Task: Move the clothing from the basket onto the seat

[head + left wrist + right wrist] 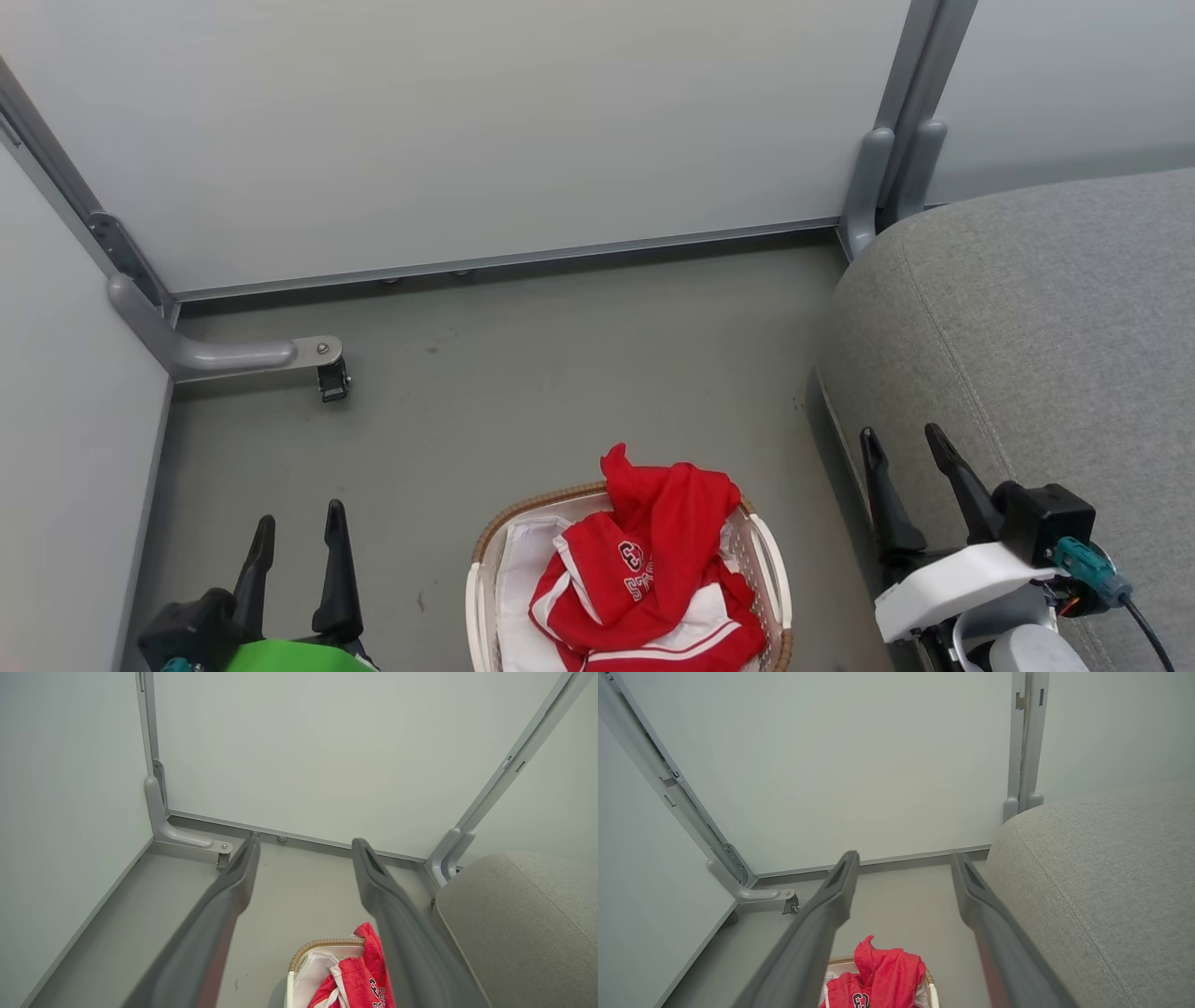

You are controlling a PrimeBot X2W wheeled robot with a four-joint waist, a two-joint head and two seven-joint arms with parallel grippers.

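Red clothing (653, 569) with white trim lies heaped in the white basket (770, 560) with a brown woven rim, low in the head view's middle; a white liner (523, 569) shows beside it. The grey seat (1027, 336) fills the right side. My left gripper (299, 527) stands open at the lower left, apart from the basket, nothing between its fingers. My right gripper (906, 448) stands open at the lower right, by the seat's edge. The left wrist view has the clothing (355, 975), basket rim (322, 943) and seat (518, 924); the right wrist view has the clothing (882, 970) and seat (1101, 877).
Pale partition panels close off the back and left, held by grey metal posts. A grey foot bracket with a caster (317, 359) juts onto the floor at the back left. Bare grey floor (560, 373) lies between the basket and the back panel.
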